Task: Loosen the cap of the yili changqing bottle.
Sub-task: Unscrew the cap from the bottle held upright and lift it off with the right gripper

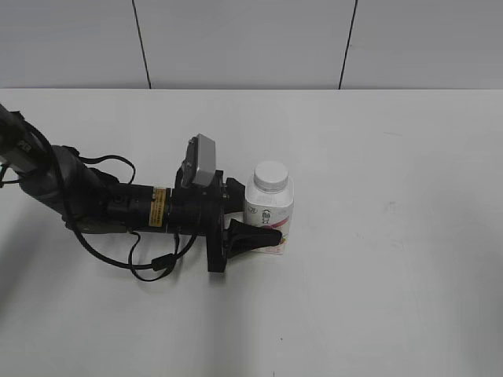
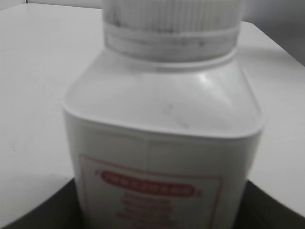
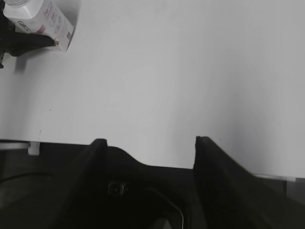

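Observation:
The yili changqing bottle (image 1: 269,214) stands upright on the white table, white with a pink-red label. Its white cap (image 1: 270,176) sits on the neck. My left gripper (image 1: 250,214) comes in from the left and is shut on the bottle's body, one finger in front and one behind. In the left wrist view the bottle (image 2: 162,124) fills the frame, with the ribbed cap (image 2: 171,19) at the top and dark fingers at the bottom corners. My right gripper (image 3: 150,141) is open and empty, high over the table's near edge. Its view shows the bottle (image 3: 47,21) far off at the top left.
The white table (image 1: 393,236) spreads to the right of the bottle. The left arm and its cables (image 1: 102,204) lie across the left side. A grey panelled wall (image 1: 251,39) stands behind the table. The right arm is out of the exterior view.

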Robot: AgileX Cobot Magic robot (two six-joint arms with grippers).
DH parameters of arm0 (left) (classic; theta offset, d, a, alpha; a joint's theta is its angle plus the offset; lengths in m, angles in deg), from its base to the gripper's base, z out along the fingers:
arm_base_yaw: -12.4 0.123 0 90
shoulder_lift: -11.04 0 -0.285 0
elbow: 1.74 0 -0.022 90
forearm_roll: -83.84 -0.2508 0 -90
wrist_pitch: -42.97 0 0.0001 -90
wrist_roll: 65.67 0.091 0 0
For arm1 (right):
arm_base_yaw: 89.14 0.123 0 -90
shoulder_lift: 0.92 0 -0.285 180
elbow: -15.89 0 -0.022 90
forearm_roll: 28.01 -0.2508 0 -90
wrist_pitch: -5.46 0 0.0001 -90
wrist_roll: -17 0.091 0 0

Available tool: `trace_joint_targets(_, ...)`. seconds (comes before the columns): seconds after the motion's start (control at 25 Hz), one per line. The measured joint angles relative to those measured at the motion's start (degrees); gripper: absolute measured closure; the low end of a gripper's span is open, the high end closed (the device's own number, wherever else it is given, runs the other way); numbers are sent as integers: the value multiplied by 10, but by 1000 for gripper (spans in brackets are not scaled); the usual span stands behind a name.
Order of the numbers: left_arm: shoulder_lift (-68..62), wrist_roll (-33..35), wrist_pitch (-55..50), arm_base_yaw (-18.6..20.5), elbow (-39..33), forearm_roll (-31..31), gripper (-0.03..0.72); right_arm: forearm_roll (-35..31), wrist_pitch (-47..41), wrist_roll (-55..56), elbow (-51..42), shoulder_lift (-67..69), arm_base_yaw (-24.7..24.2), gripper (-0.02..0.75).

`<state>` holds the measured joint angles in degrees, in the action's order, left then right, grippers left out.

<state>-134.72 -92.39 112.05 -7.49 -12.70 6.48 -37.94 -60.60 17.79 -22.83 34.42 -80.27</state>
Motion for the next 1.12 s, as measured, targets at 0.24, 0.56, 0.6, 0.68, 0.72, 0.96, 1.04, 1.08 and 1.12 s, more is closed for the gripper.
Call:
trace_joint_targets(0.24,0,0,-2,0,0,0,267,-39,-32,7,139,206,0,276)
trace_joint_targets(0.56,2,0,-18,0,0,-1,267,-63,-33,57,251,385,8,276)
trace_joint_targets(0.6,2,0,-20,-2,0,-1,267,-63,-33,67,264,410,15,276)
trace_joint_targets(0.68,5,0,-24,-2,0,-1,267,-63,-34,90,291,456,41,276)
trace_joint_targets(0.72,5,0,-26,-2,0,1,267,-62,-34,106,308,482,55,276)
trace_joint_targets(0.96,5,0,-27,-3,0,5,267,-63,-34,156,403,622,127,276)
trace_joint_targets(1.04,5,0,-29,-3,0,6,267,-63,-34,161,432,663,145,276)
trace_joint_targets(1.08,5,0,-30,-3,0,6,267,-63,-34,164,446,679,154,276)
trace_joint_targets(1.12,5,0,-31,-4,0,7,267,-63,-34,167,457,698,160,276)
